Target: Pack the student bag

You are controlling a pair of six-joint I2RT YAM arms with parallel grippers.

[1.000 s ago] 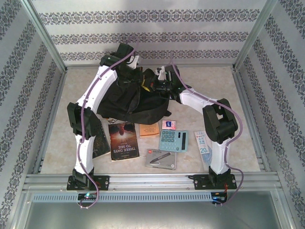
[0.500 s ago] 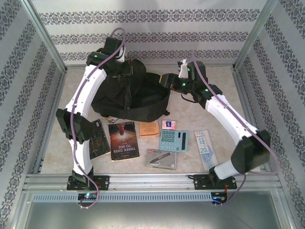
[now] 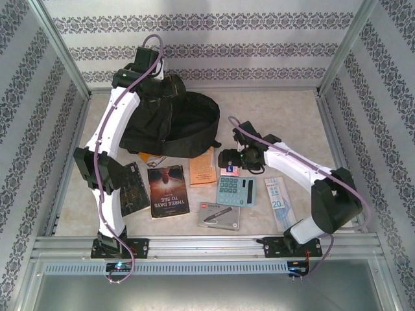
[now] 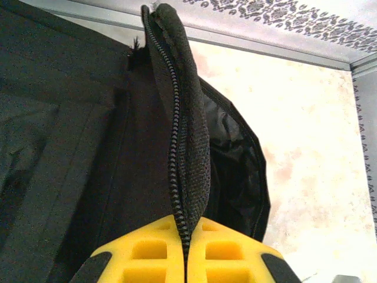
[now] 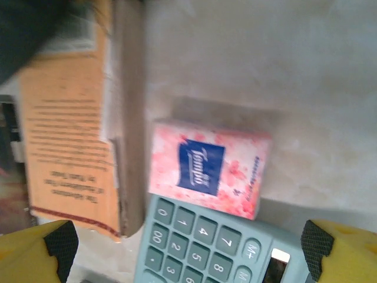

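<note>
The student bag (image 3: 178, 126), a large black backpack, lies at the back left of the table with its mouth gaping toward the right. My left gripper (image 3: 157, 83) is shut on the bag's zippered rim (image 4: 187, 135) and holds it up; the yellow fingers (image 4: 147, 250) pinch the zipper teeth. My right gripper (image 3: 228, 159) hangs open low over the table in front of the bag. Between its wide-apart fingertips (image 5: 56, 242) I see a pink tissue pack (image 5: 209, 168), the top of a teal calculator (image 5: 200, 247) and an orange book (image 5: 65, 135).
In front of the bag lie the orange book (image 3: 203, 167), tissue pack (image 3: 230, 170), calculator (image 3: 235, 190), a "Three Days to See" book (image 3: 168, 191), a dark book (image 3: 133, 188), a grey pen box (image 3: 219, 215) and a printed strip (image 3: 277, 201). Metal rails edge the table.
My right gripper left the bag's mouth, swung toward the near side and opened wide; it now hangs over the tissue pack. The left gripper kept its hold and drew the rim further back.
</note>
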